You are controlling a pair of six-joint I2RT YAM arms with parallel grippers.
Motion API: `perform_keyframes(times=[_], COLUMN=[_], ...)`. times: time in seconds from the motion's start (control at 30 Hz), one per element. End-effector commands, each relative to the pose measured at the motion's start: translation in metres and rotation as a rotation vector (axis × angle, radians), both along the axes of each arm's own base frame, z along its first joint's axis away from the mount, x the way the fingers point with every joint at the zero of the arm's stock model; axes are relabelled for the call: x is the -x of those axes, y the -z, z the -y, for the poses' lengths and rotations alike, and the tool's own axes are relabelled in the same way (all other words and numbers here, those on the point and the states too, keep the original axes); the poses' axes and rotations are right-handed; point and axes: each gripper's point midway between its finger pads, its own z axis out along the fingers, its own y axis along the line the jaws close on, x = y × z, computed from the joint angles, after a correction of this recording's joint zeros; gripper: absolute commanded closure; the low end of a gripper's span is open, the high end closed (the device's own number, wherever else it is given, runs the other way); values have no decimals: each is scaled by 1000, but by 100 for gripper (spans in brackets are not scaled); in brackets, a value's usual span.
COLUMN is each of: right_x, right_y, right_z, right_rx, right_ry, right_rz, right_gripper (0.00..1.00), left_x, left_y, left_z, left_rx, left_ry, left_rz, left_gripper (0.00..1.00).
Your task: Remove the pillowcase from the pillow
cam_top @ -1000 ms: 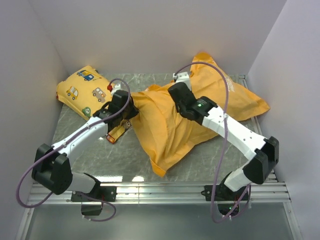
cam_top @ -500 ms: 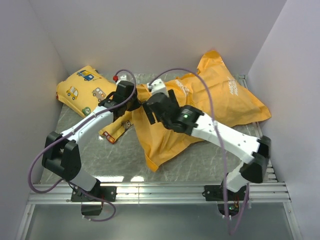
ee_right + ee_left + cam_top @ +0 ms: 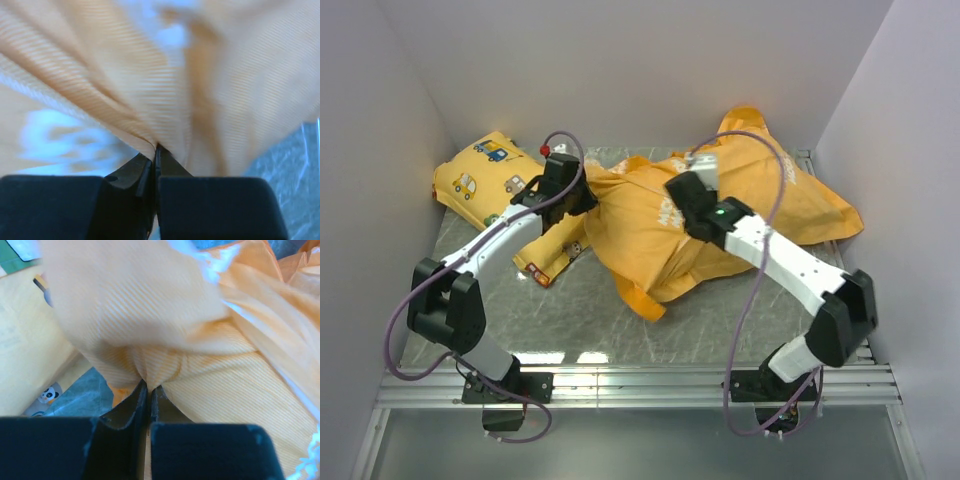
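Note:
The orange pillowcase [image 3: 650,235] lies bunched across the middle and right of the table, white lettering showing on its far right part. The white pillow is hidden inside it. My left gripper [image 3: 582,190] is shut on a fold of the pillowcase at its left end; in the left wrist view [image 3: 148,385] the cloth [image 3: 210,370] pinches between the closed jaws. My right gripper [image 3: 692,175] is shut on the cloth near the top middle; in the right wrist view [image 3: 155,150] orange cloth [image 3: 165,95] fills the frame and is caught between the jaws.
A small yellow pillow with car prints [image 3: 485,180] sits at the far left corner by the left wall. A strip of printed yellow cloth [image 3: 552,260] lies under the left arm. White walls close in on left, back and right. A metal rail [image 3: 640,385] runs along the near edge.
My right gripper moved back to the right and away, dragging the cloth. The pillowcase bunched up and its near corner pulled away from the front edge. My left gripper shifted slightly toward the back.

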Motion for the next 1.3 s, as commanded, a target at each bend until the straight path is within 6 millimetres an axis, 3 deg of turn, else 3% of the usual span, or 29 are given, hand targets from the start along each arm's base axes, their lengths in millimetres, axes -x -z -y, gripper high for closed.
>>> perform_keyframes(times=[0.0,0.1,0.2,0.23,0.33,0.37,0.4,0.43,0.53,0.63,0.67,0.87,0.9,0.97,1.1,1.27], right_x=[-8,-11,-16,-15,-15,-15,-14,-12,-10,-9,-10,-12,-12,-13,-10,-15], right_y=[-26,-12,8,23,41,43,47,54,55,52,49,38,39,35,39,45], right_z=[55,59,38,23,-3,-14,-16,-18,-31,-39,-40,-42,-41,-40,-34,-27], right_rx=[-169,-235,-295,-325,-418,-466,-477,-488,-551,-606,-626,-694,-702,-729,-765,-818], right_ry=[157,162,83,30,-63,-94,-98,-106,-149,-168,-164,-145,-139,-130,-107,-88], right_rz=[119,103,39,-17,-51,-57,-65,-78,-77,-66,-55,-9,-8,5,13,1], right_gripper=[97,98,100,100,100,100,100,100,100,100,100,100,100,100,100,100], left_x=[-22,-29,-34,-36,-36,-33,-31,-29,-17,5,22,56,54,53,43,37], left_y=[-25,-23,-25,-31,-45,-50,-61,-67,-96,-110,-109,-81,-65,-61,-34,-11], left_z=[-17,-25,-23,-19,-12,-10,-11,-16,-16,1,26,100,102,112,128,134], left_rx=[19,0,-3,-2,5,1,-7,-38,-96,-168,-179,-272,-327,-326,-347,-381], left_ry=[-40,-59,-43,-20,28,35,35,21,-13,-32,21,77,57,54,61,59], left_rz=[63,50,47,60,83,92,116,126,189,217,215,184,160,152,129,97], left_gripper=[100,100,99,99,80,65,59,46,28,20,19,14,12,10,8,11])
